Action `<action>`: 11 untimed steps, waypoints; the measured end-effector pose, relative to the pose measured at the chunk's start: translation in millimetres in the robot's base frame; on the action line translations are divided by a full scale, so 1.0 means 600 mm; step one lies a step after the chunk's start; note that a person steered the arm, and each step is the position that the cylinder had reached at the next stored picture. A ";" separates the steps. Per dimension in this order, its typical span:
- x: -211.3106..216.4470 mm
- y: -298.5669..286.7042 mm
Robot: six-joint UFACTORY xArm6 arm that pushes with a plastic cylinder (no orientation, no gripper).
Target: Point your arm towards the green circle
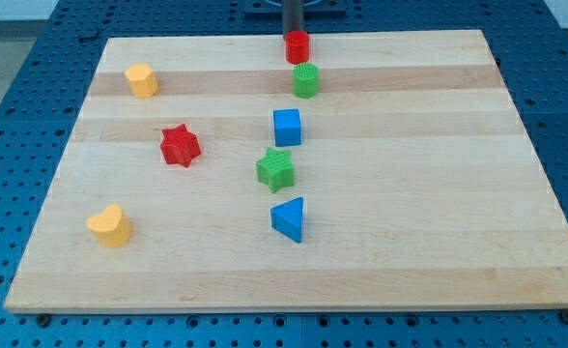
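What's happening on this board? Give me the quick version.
A single robot arm with a dark rod is working over a wooden board of coloured blocks. My tip is at the view's top, right behind the red cylinder, which hides its very end. The green circle sits just below that, toward the view's bottom. The other blocks lie apart from the tip.

Round block (pixel 297 46) sits just below cylinder (pixel 306 80).

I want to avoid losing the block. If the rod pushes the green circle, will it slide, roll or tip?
The green circle stands upright on its flat base, so it probably slides rather than rolls. It looks squat, so tipping seems unlikely. Its round side may slip off my tip if pushed off-centre.
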State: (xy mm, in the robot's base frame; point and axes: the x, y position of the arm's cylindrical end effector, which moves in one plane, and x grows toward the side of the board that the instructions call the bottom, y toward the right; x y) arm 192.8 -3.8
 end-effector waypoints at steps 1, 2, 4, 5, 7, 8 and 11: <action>0.002 0.017; 0.010 0.051; 0.069 0.142; 0.100 0.162; 0.105 0.158; 0.108 0.153; 0.141 0.129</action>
